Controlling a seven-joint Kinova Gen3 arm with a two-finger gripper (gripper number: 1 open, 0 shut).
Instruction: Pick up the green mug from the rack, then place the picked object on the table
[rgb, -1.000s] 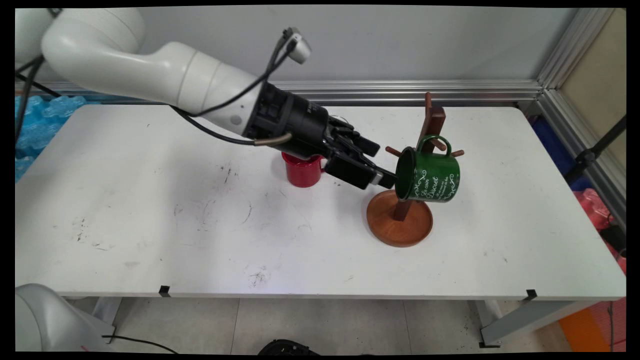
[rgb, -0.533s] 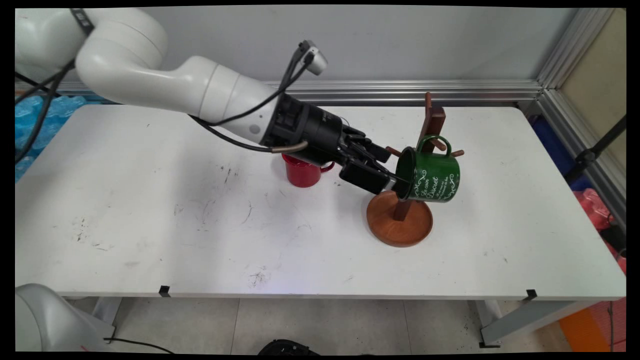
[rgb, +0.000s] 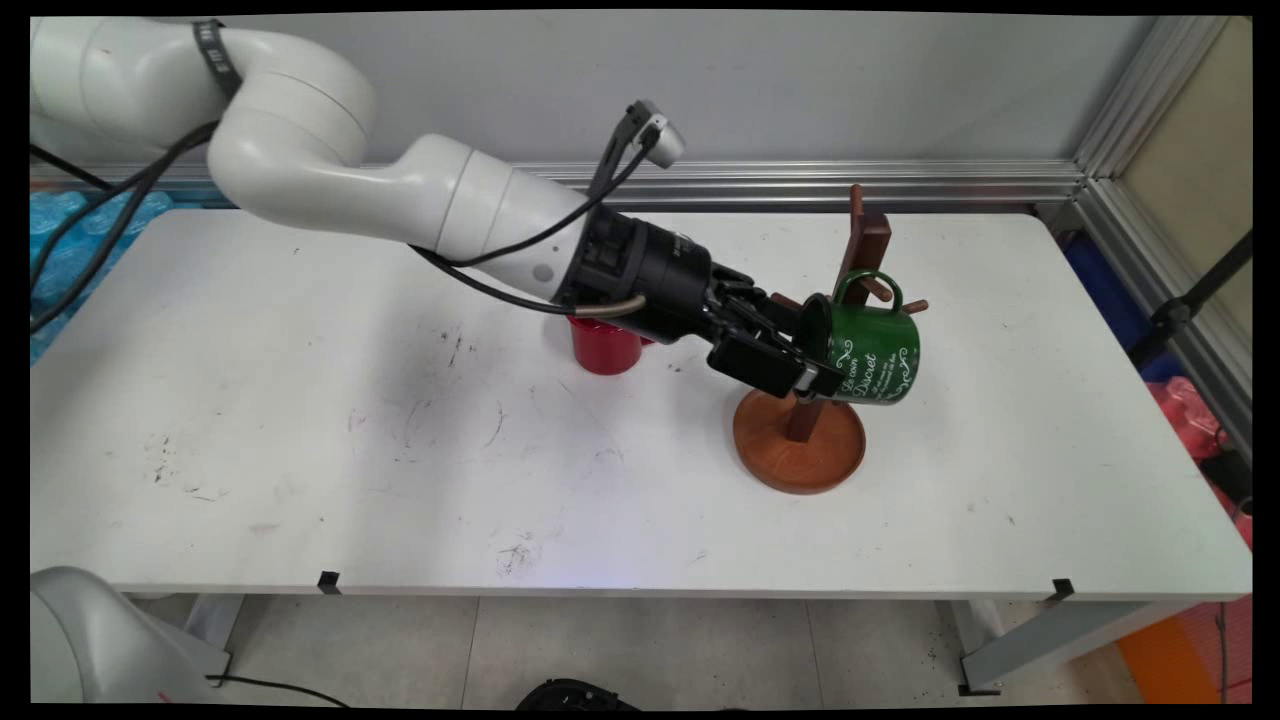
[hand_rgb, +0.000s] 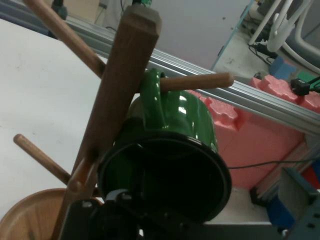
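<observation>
**Q:** Where is the gripper (rgb: 795, 345)?

**A:** Right of centre in the main view, well above the table (rgb: 300, 450). It reaches in from the upper left and points at the mouth of the green mug (rgb: 870, 355).

**Q:** And the mug?

**A:** It hangs by its handle from a peg (hand_rgb: 200, 81) of the wooden rack (rgb: 800, 440), tipped on its side, with its mouth facing the gripper. In the hand view that dark mouth fills the lower middle, just right of the rack's post (hand_rgb: 120, 90).

**Q:** Open or closed?

**A:** The fingers stand apart with nothing clamped between them. In the main view the lower one overlaps the lower part of the mug's mouth rim and the upper one sits at the rim's left edge. Whether either touches the enamel cannot be told.

**Q:** Anything else nearby?

**A:** A red cup (rgb: 603, 350) stands upright behind the wrist, left of the rack and partly hidden by the arm.
</observation>
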